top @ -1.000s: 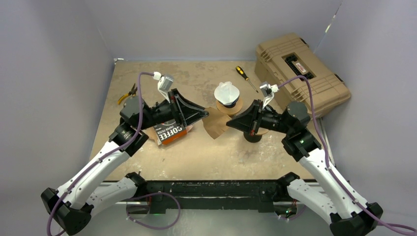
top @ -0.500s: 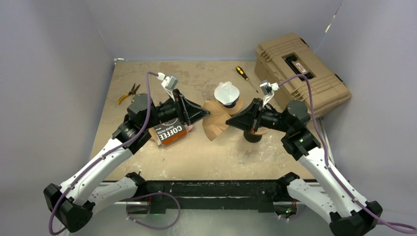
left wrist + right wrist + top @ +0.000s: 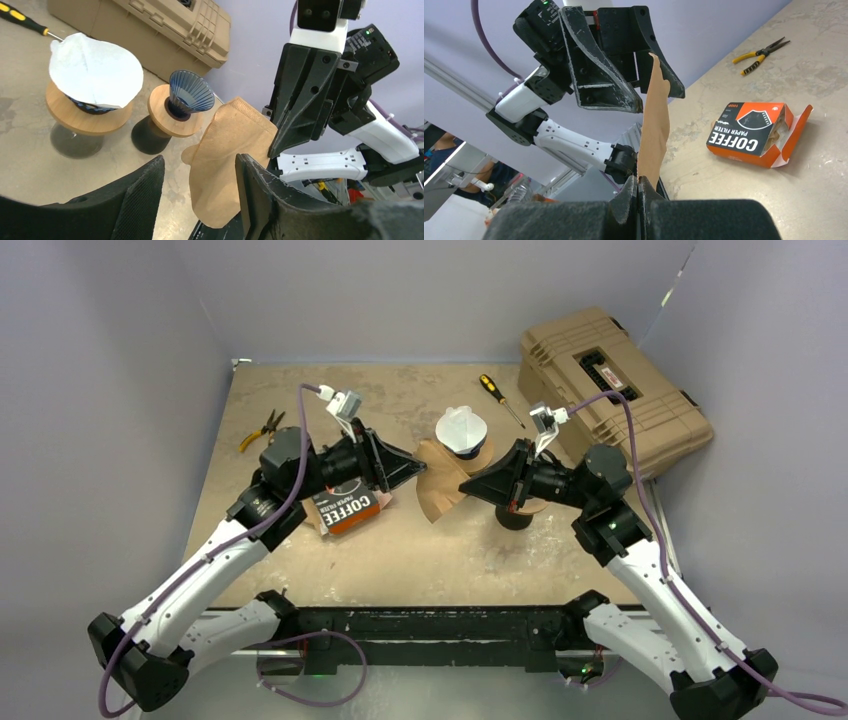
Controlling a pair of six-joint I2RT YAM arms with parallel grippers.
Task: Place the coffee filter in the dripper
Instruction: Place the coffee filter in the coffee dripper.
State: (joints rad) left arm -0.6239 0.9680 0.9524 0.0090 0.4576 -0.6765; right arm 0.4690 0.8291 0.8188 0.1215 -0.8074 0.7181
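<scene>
Coffee filter [image 3: 438,490], brown and folded flat, was up in the air above the table [image 3: 400,560], between the two pincers. The right pincer [image 3: 638,187] was clenched tight on its bottom edge, and the paper stood up from those fingers like a little flag. In the left wrist view the left pincer [image 3: 200,160] was released, with its two black fingers [image 3: 145,200] wide apart. The filter [image 3: 225,165] showed in the gap between them. I could not tell if they touched it.

The filter was not in the dripper [image 3: 189,92]. That was the blue ribbed cup on a round wooden stand. It sat on the table under the right arm, and it had nothing inside. Just beside it was a second dripper [image 3: 463,430] on the same kind of stand, with a white filter [image 3: 95,70] in it.

An orange box [image 3: 345,508] with "COFFEE" on it lay on the table under the left arm, and its end flap was open. Pliers [image 3: 262,428] with yellow handles lay far off on the left side. A screwdriver [image 3: 497,395] with a yellow and black handle lay behind the drippers. A big tan case [image 3: 610,380] sat in the far right corner.
</scene>
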